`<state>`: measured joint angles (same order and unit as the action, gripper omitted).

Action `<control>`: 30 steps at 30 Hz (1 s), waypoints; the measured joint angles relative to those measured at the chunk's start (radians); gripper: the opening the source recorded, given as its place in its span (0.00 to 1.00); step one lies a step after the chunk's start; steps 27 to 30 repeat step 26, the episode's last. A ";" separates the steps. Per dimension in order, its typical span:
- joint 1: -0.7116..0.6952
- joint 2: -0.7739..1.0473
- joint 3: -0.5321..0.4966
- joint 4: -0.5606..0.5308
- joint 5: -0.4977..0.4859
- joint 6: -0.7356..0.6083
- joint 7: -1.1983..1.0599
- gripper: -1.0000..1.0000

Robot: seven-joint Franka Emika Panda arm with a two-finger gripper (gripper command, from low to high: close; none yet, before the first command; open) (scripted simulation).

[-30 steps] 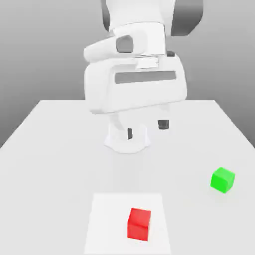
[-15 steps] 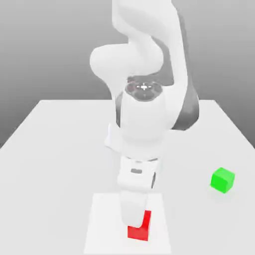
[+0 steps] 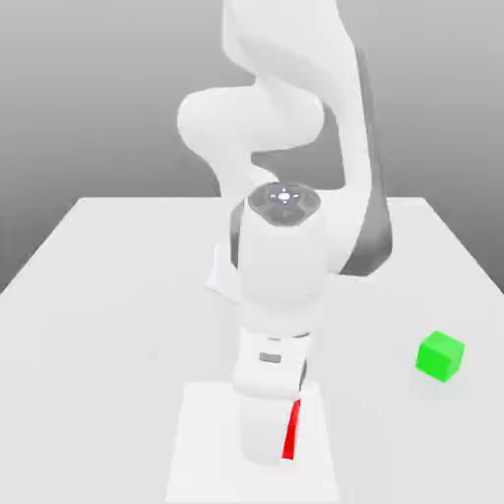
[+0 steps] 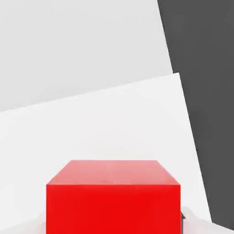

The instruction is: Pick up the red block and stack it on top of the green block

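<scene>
Pincer [image 3: 272, 445] clamped on the red block [image 4: 113, 209], over the white square [image 3: 202, 443] — lift straight up, keeping it level, before crossing to the green block [image 3: 439, 356] — exterior view's right.

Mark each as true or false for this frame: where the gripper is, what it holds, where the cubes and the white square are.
1. The gripper is closed on the red block. True.
2. The green block sits on the white square. False: it rests on the table beyond the square.
3. The red block is already stacked on the green one. False: they are apart.
4. The green block is nearer the exterior view's right edge than the red one. True.
</scene>
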<state>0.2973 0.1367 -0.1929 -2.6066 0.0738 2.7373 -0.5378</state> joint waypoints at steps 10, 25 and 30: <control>0.416 -0.190 0.230 -0.122 -0.039 -0.066 0.376 0.00; 0.497 -0.011 0.259 -0.145 -0.105 0.139 0.517 1.00; 0.496 -0.024 0.261 -0.145 -0.101 0.127 0.515 1.00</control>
